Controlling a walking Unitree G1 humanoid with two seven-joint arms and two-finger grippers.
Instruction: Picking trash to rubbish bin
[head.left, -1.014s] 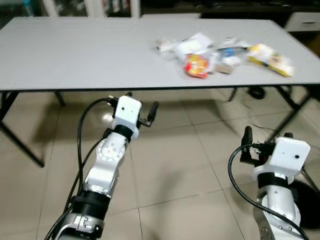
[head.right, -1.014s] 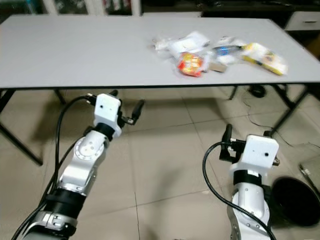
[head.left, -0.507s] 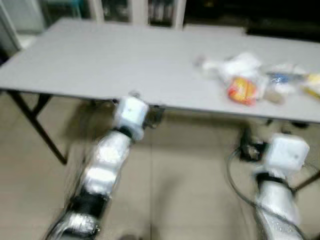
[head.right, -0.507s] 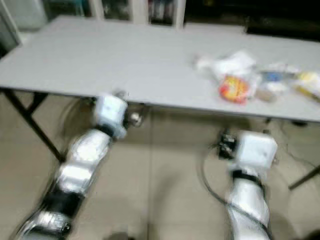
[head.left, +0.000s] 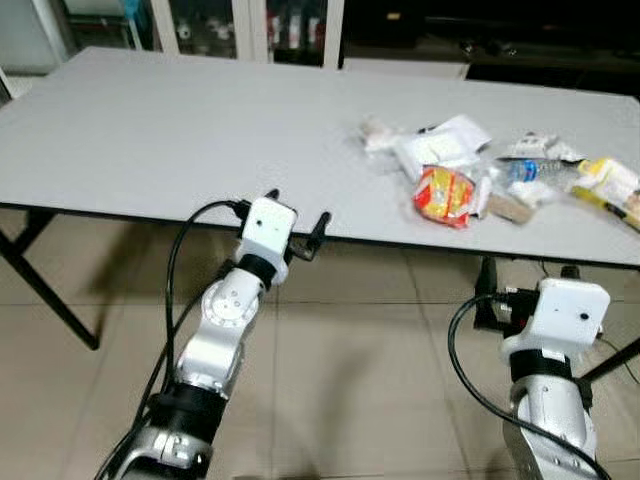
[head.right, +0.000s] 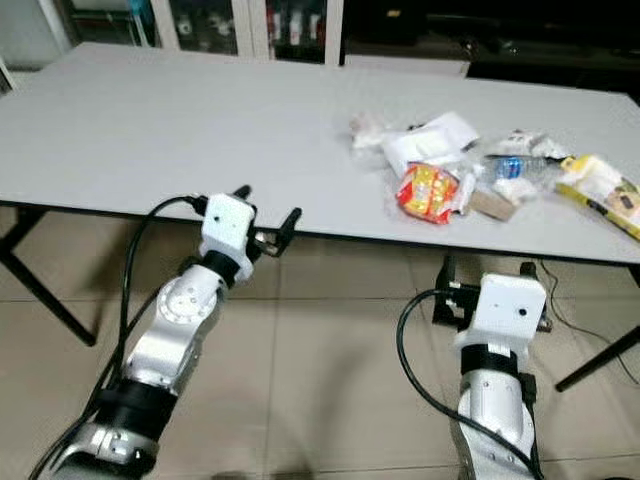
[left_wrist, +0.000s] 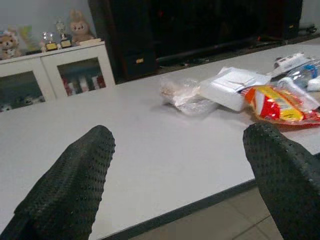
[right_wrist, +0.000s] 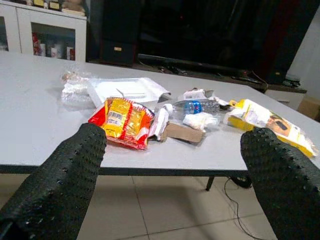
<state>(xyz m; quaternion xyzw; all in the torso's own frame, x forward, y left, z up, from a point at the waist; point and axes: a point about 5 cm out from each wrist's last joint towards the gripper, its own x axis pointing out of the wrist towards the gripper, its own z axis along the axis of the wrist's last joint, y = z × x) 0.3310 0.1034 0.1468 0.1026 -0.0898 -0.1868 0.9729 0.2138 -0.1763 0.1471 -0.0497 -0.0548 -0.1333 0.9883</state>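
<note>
A pile of trash lies on the grey table (head.left: 150, 130) at its right part. In it are a red-orange snack bag (head.left: 445, 193), a white packet (head.left: 440, 150), a clear crumpled bag (head.left: 380, 132), a small bottle (head.left: 525, 170), a cardboard scrap (head.left: 510, 206) and a yellow packet (head.left: 612, 186). My left gripper (head.left: 297, 212) is open at the table's front edge, left of the pile. My right gripper (head.left: 527, 274) is open short of the edge, in front of the pile. Both wrist views look across the tabletop at the snack bag (right_wrist: 122, 120) between empty fingers.
The table stands on black legs (head.left: 45, 285) over a tiled floor (head.left: 370, 380). Glass-door cabinets (head.left: 200, 25) and dark furniture (head.left: 500, 40) stand behind it. A dark cable (head.left: 560, 300) trails on the floor under the right end.
The camera moved and blurred, then steadied closer to the table. Both grippers now sit nearer its front edge, still open. The trash lies as before.
</note>
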